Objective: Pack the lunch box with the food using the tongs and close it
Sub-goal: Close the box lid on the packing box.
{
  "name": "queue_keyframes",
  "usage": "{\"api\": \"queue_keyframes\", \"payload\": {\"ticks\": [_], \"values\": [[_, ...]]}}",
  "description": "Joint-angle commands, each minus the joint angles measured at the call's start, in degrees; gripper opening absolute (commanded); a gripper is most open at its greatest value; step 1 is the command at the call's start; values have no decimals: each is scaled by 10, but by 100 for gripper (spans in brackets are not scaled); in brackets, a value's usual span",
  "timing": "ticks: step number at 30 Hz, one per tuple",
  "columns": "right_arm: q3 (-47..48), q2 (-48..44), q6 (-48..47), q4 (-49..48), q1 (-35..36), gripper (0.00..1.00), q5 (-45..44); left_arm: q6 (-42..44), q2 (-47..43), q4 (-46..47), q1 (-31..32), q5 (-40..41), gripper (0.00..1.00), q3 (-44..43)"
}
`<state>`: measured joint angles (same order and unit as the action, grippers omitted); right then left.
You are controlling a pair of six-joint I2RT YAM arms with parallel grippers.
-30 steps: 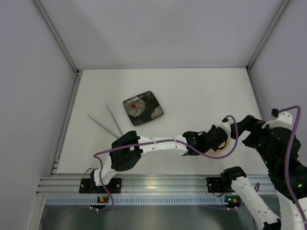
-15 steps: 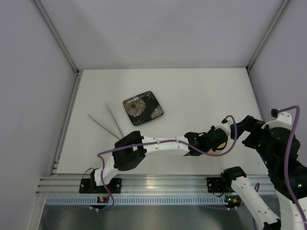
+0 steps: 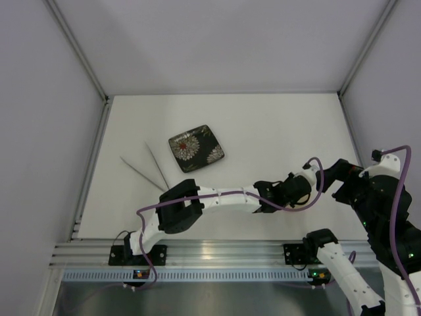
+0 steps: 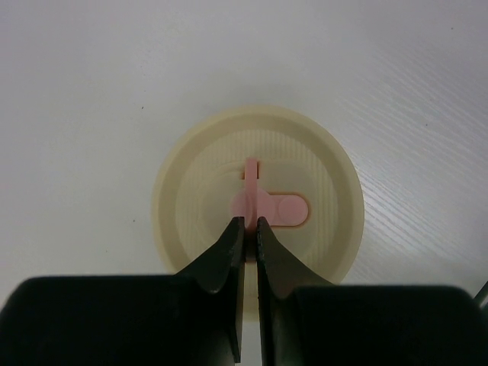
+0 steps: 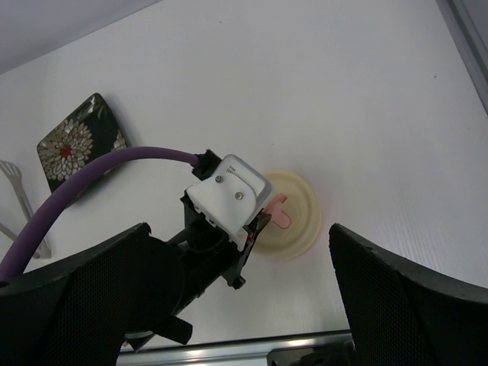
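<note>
The lunch box's cream round lid (image 4: 191,198) lies under my left gripper (image 4: 249,223), which is shut with its tips pinching the lid's pink tab (image 4: 282,209). Whether the container sits beneath the lid cannot be told. In the right wrist view the lid (image 5: 301,221) shows beside the left gripper (image 5: 259,225). My right gripper (image 5: 252,305) hovers open high above them, holding nothing. The silvery tongs (image 3: 148,170) lie at the left of the table, also in the right wrist view (image 5: 19,202). No food shows in any view.
A dark square flowered plate (image 3: 196,147) lies bare beside the tongs, far left of the lid. The left arm (image 3: 223,199) stretches low across the front of the table. The metal rail (image 3: 217,253) runs along the near edge.
The left gripper has drawn slightly left and now covers more of the lid from above; its elbow shifted a little right. The right arm has not moved.
</note>
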<state>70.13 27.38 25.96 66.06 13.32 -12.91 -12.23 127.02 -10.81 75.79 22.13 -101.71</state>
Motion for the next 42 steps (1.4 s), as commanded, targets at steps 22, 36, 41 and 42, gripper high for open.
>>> {"api": "queue_keyframes", "payload": {"ticks": [22,36,41,42], "values": [[-3,-5,-1,-3,-8,99,17,60,51,-75,0,-1,5,-53],[-7,-2,-1,-8,-8,99,17,88,115,-176,0,1,8,-111],[-5,-2,-1,-8,-8,99,17,94,133,-197,0,1,9,-125],[-5,-1,-1,-7,-8,100,16,95,135,-200,1,-1,10,-128]]}}
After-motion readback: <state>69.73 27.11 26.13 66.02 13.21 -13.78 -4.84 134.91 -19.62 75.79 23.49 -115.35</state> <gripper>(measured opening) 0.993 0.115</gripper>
